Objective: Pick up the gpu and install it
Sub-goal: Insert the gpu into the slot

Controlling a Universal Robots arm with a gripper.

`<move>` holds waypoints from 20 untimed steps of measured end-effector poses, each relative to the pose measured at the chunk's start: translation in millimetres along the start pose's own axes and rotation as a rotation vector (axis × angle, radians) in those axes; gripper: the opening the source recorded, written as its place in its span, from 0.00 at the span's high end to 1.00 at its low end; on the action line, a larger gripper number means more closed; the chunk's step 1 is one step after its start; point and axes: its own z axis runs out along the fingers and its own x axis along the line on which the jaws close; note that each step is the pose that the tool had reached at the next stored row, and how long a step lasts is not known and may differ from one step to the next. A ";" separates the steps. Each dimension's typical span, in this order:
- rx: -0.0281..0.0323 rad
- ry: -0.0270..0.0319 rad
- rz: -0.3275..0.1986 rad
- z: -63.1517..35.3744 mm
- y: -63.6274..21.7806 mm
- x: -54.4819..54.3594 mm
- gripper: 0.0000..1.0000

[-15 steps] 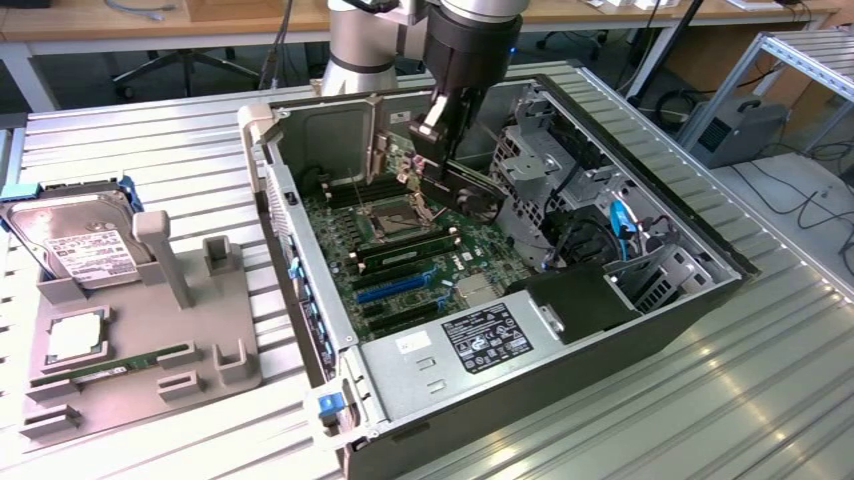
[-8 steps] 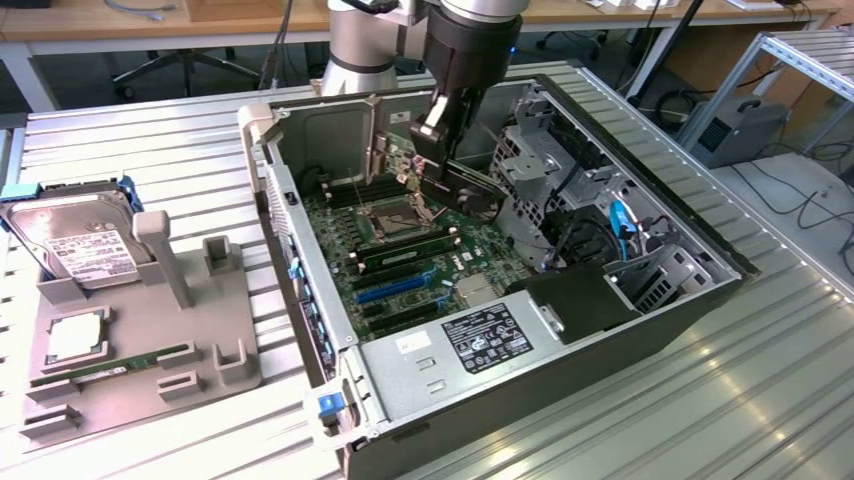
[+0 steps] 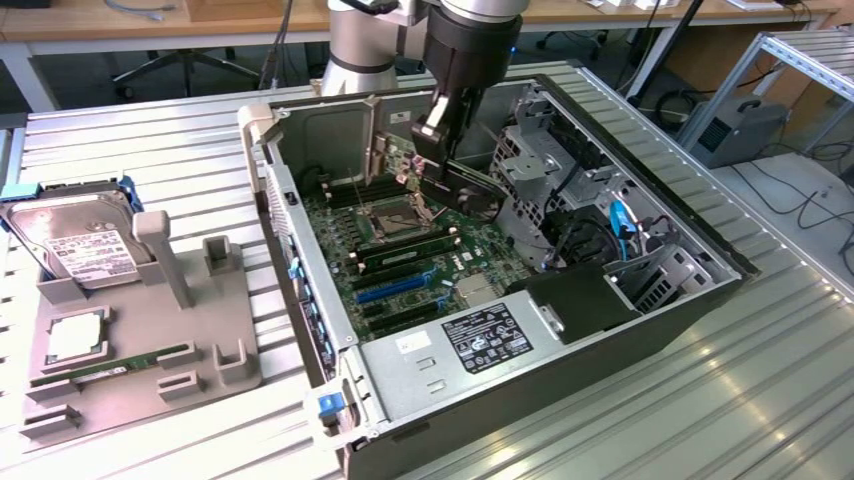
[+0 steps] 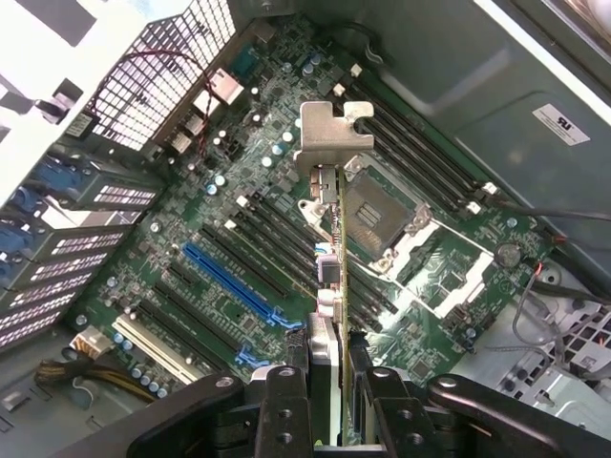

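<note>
My gripper [image 3: 430,162] hangs inside the open computer case [image 3: 667,300], above the motherboard [image 3: 400,250], and is shut on the gpu [image 4: 332,258]. The card is held edge-on, a thin slab running away from the fingers [image 4: 284,401] to its silvery end bracket [image 4: 334,134]. In the exterior view the gpu [image 3: 379,150] shows as a long card reaching out on both sides of the gripper, lifted off the board. Below it lie the motherboard [image 4: 191,210], the CPU socket [image 4: 377,210] and several dark expansion slots, one of them a blue slot [image 4: 234,277].
Left of the case stands a grey holder [image 3: 147,330] with a hard drive [image 3: 80,245], a CPU chip [image 3: 74,340] and a green RAM stick [image 3: 114,365]. Inside the case, a drive cage [image 3: 534,160], cables and a black box [image 3: 581,300] crowd the exterior view's right.
</note>
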 end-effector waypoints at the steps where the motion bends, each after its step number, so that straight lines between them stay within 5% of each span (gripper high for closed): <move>1: -0.0001 0.0000 -0.003 0.0 0.0 0.0 0.73; 20: -0.0011 0.0007 -0.043 0.0 0.0 0.0 0.73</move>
